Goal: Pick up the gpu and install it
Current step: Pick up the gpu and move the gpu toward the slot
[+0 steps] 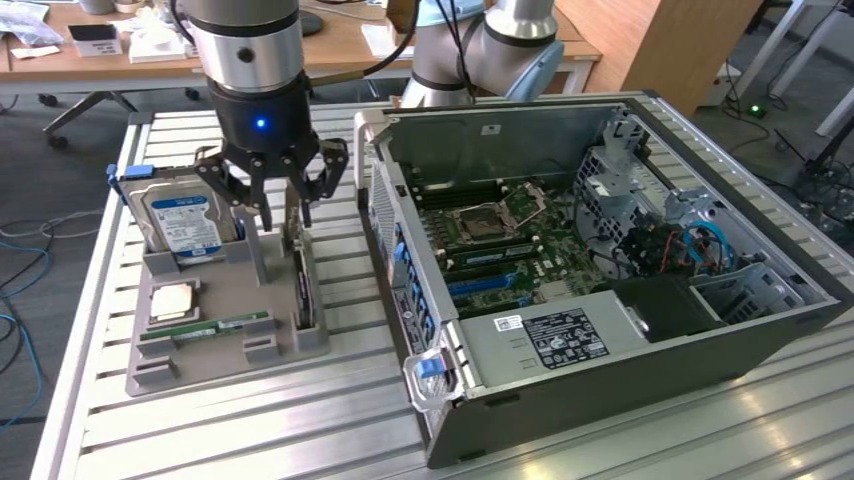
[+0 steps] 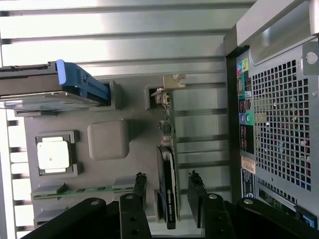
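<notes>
Straddling the upright gpu (image 2: 168, 194), the gripper (image 2: 167, 179) has its jaws spread either side; centring it evenly between them should, I judge, avoid tilting

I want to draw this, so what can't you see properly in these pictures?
- The gpu, exterior view: it stands edge-on and partly behind the pincer, so its flat faces stay unseen.
- The hard drive, wrist view: cut off by the picture's edge.
- The sticker on the computer case, exterior view: the print is too small to read.
</notes>
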Available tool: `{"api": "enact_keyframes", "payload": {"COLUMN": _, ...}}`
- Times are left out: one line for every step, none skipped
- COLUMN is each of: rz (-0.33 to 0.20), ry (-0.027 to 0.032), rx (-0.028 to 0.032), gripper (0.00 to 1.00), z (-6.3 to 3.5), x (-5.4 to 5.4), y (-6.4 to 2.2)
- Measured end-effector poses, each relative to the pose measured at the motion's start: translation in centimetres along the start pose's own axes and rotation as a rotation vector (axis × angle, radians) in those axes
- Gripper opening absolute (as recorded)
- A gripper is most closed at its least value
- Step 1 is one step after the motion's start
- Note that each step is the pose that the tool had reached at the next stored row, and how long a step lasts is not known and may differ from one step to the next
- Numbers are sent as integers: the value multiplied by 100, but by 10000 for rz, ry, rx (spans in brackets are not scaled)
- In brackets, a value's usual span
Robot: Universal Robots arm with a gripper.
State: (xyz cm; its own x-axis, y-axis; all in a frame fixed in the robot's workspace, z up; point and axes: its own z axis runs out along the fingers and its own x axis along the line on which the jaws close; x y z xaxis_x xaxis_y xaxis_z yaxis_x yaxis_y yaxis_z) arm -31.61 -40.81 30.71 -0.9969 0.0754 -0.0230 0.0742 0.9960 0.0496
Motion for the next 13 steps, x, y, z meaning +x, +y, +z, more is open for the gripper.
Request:
{"api": "enact_keyframes", "payload": {"rz": 0, "ry": 1, "rx": 1, "gripper": 47, "z": 7, "x": 0, "y": 0}}
{"api": "enact_keyframes", "payload": {"rz": 0, "ry": 2, "rx": 1, "gripper": 47, "z": 9, "x": 0, "y": -1}}
{"api": "enact_keyframes", "payload": {"rz": 0, "ry": 2, "rx": 2, "gripper": 47, "z": 9, "x": 0, "y": -1}}
{"api": "enact_keyframes", "payload": {"rz": 0, "ry": 2, "rx": 2, "gripper": 47, "z": 9, "x": 0, "y": -1}}
{"api": "enact_keyframes", "payload": {"rz": 0, "ry": 2, "rx": 2, "gripper": 47, "z": 9, "x": 0, "y": -1}}
{"api": "enact_keyframes", "payload": {"rz": 0, "ry": 1, "rx": 1, "gripper": 47, "z": 10, "x": 0, "y": -1}}
{"api": "enact_keyframes", "payload": {"rz": 0, "ry": 1, "rx": 0, "gripper": 47, "z": 10, "x": 0, "y": -1}}
{"api": "enact_keyframes", "payload": {"rz": 0, "ry": 1, "rx": 0, "gripper": 47, "z": 10, "x": 0, "y": -1}}
{"api": "enact_keyframes", "payload": {"rz": 0, "ry": 0, "rx": 0, "gripper": 47, "z": 10, "x": 0, "y": 0}}
{"api": "enact_keyframes", "payload": {"rz": 1, "ry": 0, "rx": 0, "gripper": 47, "z": 12, "x": 0, "y": 0}}
{"api": "enact_keyframes", "payload": {"rz": 1, "ry": -2, "rx": -2, "gripper": 47, "z": 16, "x": 0, "y": 0}}
{"api": "enact_keyframes", "payload": {"rz": 1, "ry": -3, "rx": -3, "gripper": 47, "z": 23, "x": 0, "y": -1}}
{"api": "enact_keyframes", "payload": {"rz": 1, "ry": -1, "rx": -1, "gripper": 47, "z": 30, "x": 0, "y": -1}}
